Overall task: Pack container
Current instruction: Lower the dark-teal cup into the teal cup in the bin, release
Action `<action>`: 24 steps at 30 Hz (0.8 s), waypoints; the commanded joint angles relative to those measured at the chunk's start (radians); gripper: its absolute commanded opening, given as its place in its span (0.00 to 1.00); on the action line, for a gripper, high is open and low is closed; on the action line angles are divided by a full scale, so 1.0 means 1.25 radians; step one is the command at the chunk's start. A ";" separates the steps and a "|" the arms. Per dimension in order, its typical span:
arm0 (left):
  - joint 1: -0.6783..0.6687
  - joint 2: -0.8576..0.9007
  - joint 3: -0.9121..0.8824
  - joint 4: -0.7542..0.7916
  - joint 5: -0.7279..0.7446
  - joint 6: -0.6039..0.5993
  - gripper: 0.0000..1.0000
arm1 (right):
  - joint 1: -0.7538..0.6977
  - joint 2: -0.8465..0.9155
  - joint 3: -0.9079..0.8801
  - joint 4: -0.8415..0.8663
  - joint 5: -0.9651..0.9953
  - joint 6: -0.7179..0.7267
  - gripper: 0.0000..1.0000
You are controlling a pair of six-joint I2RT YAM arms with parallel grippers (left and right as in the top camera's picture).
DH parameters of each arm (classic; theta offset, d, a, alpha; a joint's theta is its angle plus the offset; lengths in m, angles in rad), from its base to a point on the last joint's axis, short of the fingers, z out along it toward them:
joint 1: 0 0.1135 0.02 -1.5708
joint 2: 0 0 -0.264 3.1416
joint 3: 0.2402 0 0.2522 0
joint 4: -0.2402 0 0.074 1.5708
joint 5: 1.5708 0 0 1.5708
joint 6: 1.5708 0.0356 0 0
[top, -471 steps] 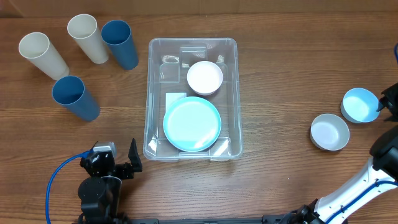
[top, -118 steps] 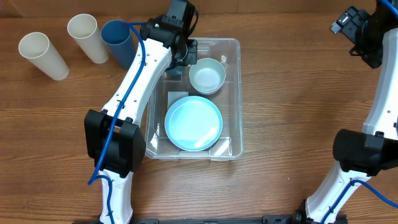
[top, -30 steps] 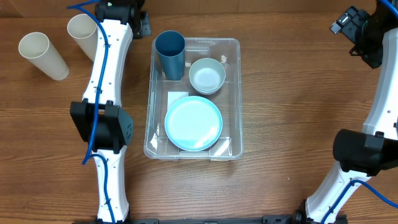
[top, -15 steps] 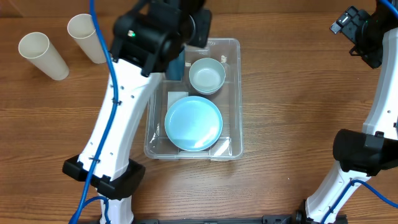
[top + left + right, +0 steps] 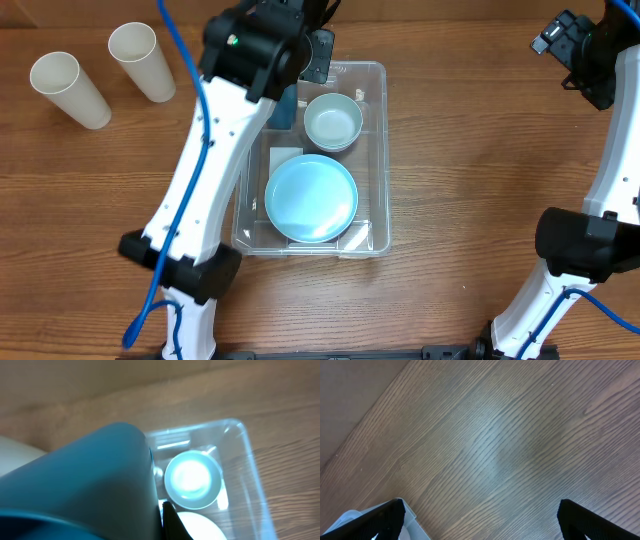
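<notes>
- While a cream cup and a second cream cup stood on the wooden table in the upper left of the overhead view, neither arm was near them.
- The left arm rose from its base at the lower left edge and stretched in one long diagonal to the top centre, with its dark wrist housing over the container's upper left corner.
- The left gripper hung above the container's upper short end. In the wrist view its fingers were clamped on a blue cup that filled the left half of that frame. One dark finger showed against the cup's wall at the bottom edge.
- A strip of blue showed under the wrist in the overhead view, inside the container's upper left corner. It was not the same cup.
- The container sat on the table in the centre of the overhead view, open side up. Its long axis ran from top to bottom of the frame, and its short ends faced the upper and lower edges.
- Inside it, a pale bowl sat in the upper half and a light blue plate in the lower half. A white label peeked out at the plate's upper left.
- The right arm stood along the right edge, from its base at the lower right up into the upper right corner, well apart from the container.
- The right gripper had its fingers spread wide with nothing between them, over bare wood.
</notes>
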 commanded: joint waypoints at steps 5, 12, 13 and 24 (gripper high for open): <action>0.015 0.073 0.010 -0.020 -0.019 -0.018 0.04 | 0.001 -0.014 0.015 0.004 0.006 0.004 1.00; 0.030 0.073 0.010 -0.008 -0.020 -0.017 0.65 | 0.001 -0.014 0.015 0.004 0.006 0.004 1.00; 0.037 0.073 0.010 -0.001 -0.019 -0.018 0.65 | 0.001 -0.014 0.015 0.004 0.006 0.004 1.00; 0.150 0.067 0.011 0.043 -0.065 -0.060 0.65 | 0.001 -0.014 0.015 0.004 0.006 0.004 1.00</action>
